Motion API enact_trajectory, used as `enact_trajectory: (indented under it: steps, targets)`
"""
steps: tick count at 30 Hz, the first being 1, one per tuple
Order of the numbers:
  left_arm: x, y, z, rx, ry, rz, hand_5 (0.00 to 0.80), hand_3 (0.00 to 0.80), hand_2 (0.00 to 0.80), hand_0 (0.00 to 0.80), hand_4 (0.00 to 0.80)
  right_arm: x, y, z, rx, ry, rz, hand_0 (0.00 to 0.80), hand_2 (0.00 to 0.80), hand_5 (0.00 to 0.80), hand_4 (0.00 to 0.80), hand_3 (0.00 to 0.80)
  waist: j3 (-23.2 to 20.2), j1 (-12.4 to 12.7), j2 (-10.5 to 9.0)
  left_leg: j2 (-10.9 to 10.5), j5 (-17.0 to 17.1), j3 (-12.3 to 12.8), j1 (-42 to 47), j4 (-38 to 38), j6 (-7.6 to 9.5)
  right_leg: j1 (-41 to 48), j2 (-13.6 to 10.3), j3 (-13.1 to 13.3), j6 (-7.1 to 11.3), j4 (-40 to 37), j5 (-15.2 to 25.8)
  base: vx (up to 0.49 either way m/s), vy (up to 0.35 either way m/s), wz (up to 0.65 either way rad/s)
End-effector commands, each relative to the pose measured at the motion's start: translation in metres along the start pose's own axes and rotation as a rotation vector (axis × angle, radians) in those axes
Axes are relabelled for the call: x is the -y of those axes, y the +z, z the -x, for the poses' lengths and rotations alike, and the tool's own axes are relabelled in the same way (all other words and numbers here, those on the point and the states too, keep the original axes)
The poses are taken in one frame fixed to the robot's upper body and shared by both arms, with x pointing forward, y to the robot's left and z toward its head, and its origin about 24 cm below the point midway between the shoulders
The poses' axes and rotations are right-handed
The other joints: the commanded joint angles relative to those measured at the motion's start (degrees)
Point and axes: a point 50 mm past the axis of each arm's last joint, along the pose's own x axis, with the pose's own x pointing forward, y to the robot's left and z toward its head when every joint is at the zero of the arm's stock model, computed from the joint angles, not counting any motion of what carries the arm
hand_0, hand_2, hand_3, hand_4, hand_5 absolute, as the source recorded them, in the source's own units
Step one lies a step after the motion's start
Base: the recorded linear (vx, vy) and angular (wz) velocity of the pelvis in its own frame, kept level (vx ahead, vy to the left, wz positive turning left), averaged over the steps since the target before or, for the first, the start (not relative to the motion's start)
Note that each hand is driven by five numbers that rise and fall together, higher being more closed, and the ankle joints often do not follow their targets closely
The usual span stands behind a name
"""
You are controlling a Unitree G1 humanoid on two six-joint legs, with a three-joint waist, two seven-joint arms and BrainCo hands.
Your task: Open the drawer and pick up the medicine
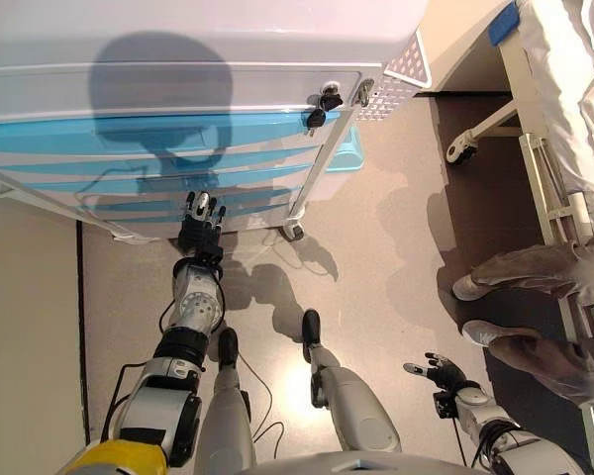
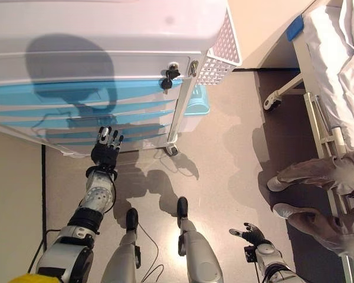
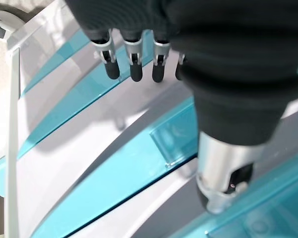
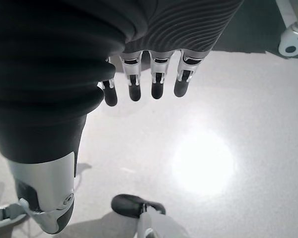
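A white cabinet (image 1: 178, 89) on wheels stands in front of me, its drawers fronted by blue handle strips (image 1: 148, 158). All drawers look closed. My left hand (image 1: 200, 226) reaches toward the lower drawer fronts with its fingers (image 3: 132, 62) straight, close to a blue strip (image 3: 139, 148); contact is not clear. My right hand (image 1: 441, 374) hangs low at my right side, open over bare floor, fingers (image 4: 156, 82) relaxed. No medicine shows in any view.
Keys (image 1: 325, 104) hang from a lock at the cabinet's upper right. A white perforated basket (image 2: 221, 56) is fixed on its side, a blue bin (image 2: 194, 106) below. A bed frame (image 1: 549, 188) with a castor (image 1: 460, 150) stands right; a person's legs and shoes (image 1: 485, 287) beside it.
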Motion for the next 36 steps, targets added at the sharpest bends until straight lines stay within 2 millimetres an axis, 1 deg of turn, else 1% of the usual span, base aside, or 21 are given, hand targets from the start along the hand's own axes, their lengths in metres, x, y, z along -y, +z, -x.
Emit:
enact_trajectory:
  steps: [1,5,6,7,8,9,12,14,15,16,20,21,22,25,26,27,29,36]
  targets:
    - [0.049,0.073,-0.018,0.286,-0.228,0.037,0.0,0.0,0.0,0.0,0.0,0.006,-0.014,0.003,-0.031,-0.002,0.042,0.0,0.0,0.0,0.0,0.0,-2.6,1.1,-2.23,-2.7,-3.2,-2.5,-5.5,6.4,2.59,-3.0,-0.3,0.7,2.74,5.6,-2.0,0.0,0.0,0.0]
    - [0.047,0.075,-0.017,0.294,-0.228,0.032,0.0,0.0,0.0,0.0,0.0,0.007,-0.014,0.003,-0.03,-0.002,0.046,0.0,0.0,0.0,0.0,0.0,-2.6,1.3,-2.34,-2.5,-3.7,-2.6,-5.5,6.8,2.57,-2.9,-0.2,0.6,2.73,5.8,-2.3,0.0,0.0,0.0]
    - [0.047,0.077,-0.016,0.3,-0.232,0.031,0.0,0.0,0.0,0.0,0.0,0.007,-0.015,0.004,-0.033,-0.001,0.046,0.0,0.0,0.0,0.0,0.0,-2.7,1.3,-2.56,-2.6,-3.4,-2.7,-5.8,6.8,2.58,-3.0,-0.4,0.5,2.77,5.6,-2.1,0.0,0.0,0.0]
    - [0.046,0.078,-0.016,0.302,-0.233,0.035,0.0,0.0,0.0,0.0,0.0,0.007,-0.016,0.004,-0.036,0.0,0.047,0.0,0.0,0.0,0.0,0.0,-2.8,1.4,-2.5,-2.5,-3.9,-2.7,-5.6,7.0,2.57,-2.8,-0.3,0.5,2.77,5.8,-2.4,0.0,0.0,0.0]
    - [0.046,0.079,-0.015,0.308,-0.232,0.035,0.0,0.0,0.0,0.0,0.0,0.007,-0.017,0.004,-0.037,0.0,0.046,0.0,0.0,0.0,0.0,0.0,-2.8,1.4,-2.64,-2.6,-3.5,-2.7,-5.8,6.9,2.59,-2.9,-0.4,0.4,2.79,5.7,-2.2,0.0,0.0,0.0]
    - [0.044,0.079,-0.015,0.309,-0.229,0.032,0.0,0.0,0.0,0.0,0.0,0.007,-0.017,0.004,-0.038,0.0,0.048,0.0,0.0,0.0,0.0,0.0,-2.9,1.5,-2.57,-2.5,-3.9,-2.8,-5.6,7.0,2.62,-2.7,-0.3,0.5,2.75,5.9,-2.5,0.0,0.0,0.0]
    - [0.044,0.08,-0.014,0.315,-0.231,0.031,0.0,0.0,0.0,0.0,0.0,0.007,-0.017,0.004,-0.037,0.0,0.049,0.0,0.0,0.0,0.0,0.0,-2.9,1.6,-2.68,-2.7,-3.6,-2.8,-5.6,6.9,2.64,-2.8,-0.4,0.4,2.8,5.8,-2.2,0.0,0.0,0.0]
    - [0.039,0.083,-0.013,0.325,-0.219,0.022,0.0,0.0,0.0,0.0,0.0,0.009,-0.017,0.004,-0.037,0.002,0.061,0.0,0.0,0.0,0.0,0.0,-3.3,1.9,-2.71,-2.5,-4.2,-2.8,-5.2,7.2,2.68,-2.2,-0.4,0.4,2.8,5.9,-2.6,0.016,0.003,0.0]
    - [0.038,0.083,-0.013,0.325,-0.219,0.022,0.0,0.0,0.0,0.0,0.0,0.009,-0.018,0.004,-0.037,0.002,0.061,0.0,0.0,0.0,0.0,0.0,-3.3,1.9,-2.72,-2.5,-4.2,-2.8,-5.2,7.2,2.68,-2.2,-0.4,0.4,2.8,5.9,-2.6,0.0,0.0,0.0]
    - [0.038,0.088,-0.012,0.338,-0.224,0.017,0.0,0.0,0.0,0.0,0.0,0.008,-0.017,0.004,-0.036,0.005,0.064,0.0,0.0,0.0,0.0,0.0,-3.4,2.0,-2.82,-2.7,-3.9,-2.9,-5.3,7.1,2.73,-2.2,-0.5,0.4,2.82,5.9,-2.3,0.0,0.0,0.0]
    - [0.036,0.092,-0.011,0.353,-0.222,0.01,0.0,0.0,0.0,0.0,0.0,0.008,-0.018,0.004,-0.038,0.01,0.07,0.0,0.0,0.0,0.0,0.0,-3.6,2.2,-2.74,-2.6,-4.4,-2.9,-5.0,7.3,2.72,-1.8,-0.4,0.5,2.76,5.9,-2.6,0.0,0.0,0.0]
    - [0.034,0.094,-0.01,0.359,-0.218,0.01,0.0,0.0,0.0,0.0,0.0,0.008,-0.018,0.004,-0.039,0.012,0.072,0.0,0.0,0.0,0.0,0.0,-3.7,2.3,-2.78,-2.7,-4.1,-3.0,-5.1,7.3,2.72,-1.9,-0.5,0.4,2.76,5.9,-2.4,0.0,0.0,0.0]
    - [0.034,0.094,-0.01,0.359,-0.217,0.01,0.0,0.0,0.0,0.0,0.0,0.008,-0.018,0.005,-0.04,0.012,0.072,0.0,0.0,0.0,0.0,0.0,-3.7,2.4,-2.7,-2.6,-4.5,-3.0,-4.9,7.4,2.71,-1.8,-0.4,0.4,2.74,6.0,-2.7,0.0,0.0,0.0]
    - [0.03,0.097,-0.009,0.368,-0.203,0.004,0.0,0.0,0.0,0.0,0.0,0.008,-0.018,0.004,-0.041,0.013,0.076,0.0,0.0,0.0,0.0,0.0,-3.9,2.5,-2.75,-2.7,-4.1,-3.1,-4.9,7.4,2.7,-1.6,-0.6,0.3,2.73,6.0,-2.6,0.0,0.0,0.0]
    - [0.028,0.097,-0.009,0.37,-0.193,0.002,0.0,0.0,0.0,0.0,0.0,0.008,-0.019,0.005,-0.042,0.013,0.076,0.0,0.0,0.0,0.0,0.0,-3.9,2.6,-2.66,-2.5,-4.6,-3.0,-4.6,7.5,2.71,-1.3,-0.5,0.3,2.75,6.1,-3.0,0.0,0.0,0.0]
    - [0.026,0.097,-0.009,0.367,-0.187,0.002,0.0,0.0,0.0,0.0,0.0,0.008,-0.019,0.005,-0.042,0.013,0.077,0.0,0.0,0.0,0.0,0.0,-4.0,2.4,-2.77,-2.7,-4.1,-3.1,-4.8,7.3,2.72,-1.4,-0.7,0.3,2.77,6.0,-2.7,0.012,0.005,0.04]
    - [0.022,0.096,-0.009,0.363,-0.164,-0.005,0.0,0.0,0.0,0.0,0.0,0.009,-0.019,0.005,-0.042,0.009,0.078,0.0,0.0,0.0,0.0,0.0,-4.2,2.5,-2.76,-2.8,-4.2,-3.0,-4.6,7.4,2.71,-1.1,-0.6,0.3,2.75,6.1,-2.8,0.0,0.008,0.06]
    - [0.02,0.098,-0.012,0.365,-0.134,-0.027,0.0,0.0,0.0,0.0,0.0,0.007,-0.014,0.004,-0.028,0.01,0.076,0.0,0.0,0.0,0.0,0.0,-4.6,2.1,-2.51,-2.8,-4.1,-2.8,-4.8,7.3,2.72,-1.5,-0.6,0.6,2.83,5.8,-2.6,0.0,0.001,0.01]
